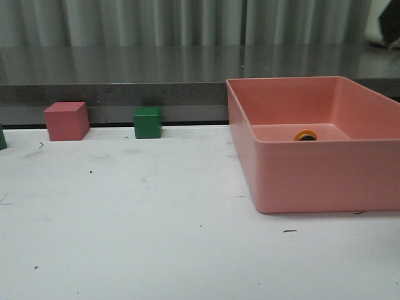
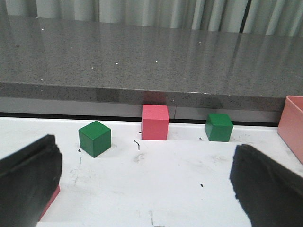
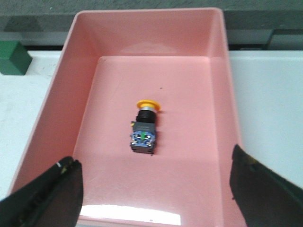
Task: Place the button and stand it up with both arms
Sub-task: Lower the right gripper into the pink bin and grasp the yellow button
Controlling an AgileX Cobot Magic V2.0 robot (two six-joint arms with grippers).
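Observation:
The button (image 3: 145,128) lies on its side on the floor of the pink bin (image 3: 215,142), yellow cap pointing at the far wall, black-and-clear base toward my right gripper. In the front view only its yellow cap (image 1: 305,135) and part of its black body show above the bin's near wall (image 1: 325,175). My right gripper (image 3: 154,189) hovers open over the bin's near end, nothing between its fingers (image 3: 47,194). My left gripper (image 2: 147,184) is open above the white table, with empty tabletop between its fingers (image 2: 28,179). Part of an arm shows in the top right corner of the front view.
A pink cube (image 1: 66,120) and a green cube (image 1: 148,122) stand at the table's back edge. The left wrist view shows a second green cube (image 2: 95,137) nearer the left gripper. A grey counter (image 1: 125,72) runs behind the table.

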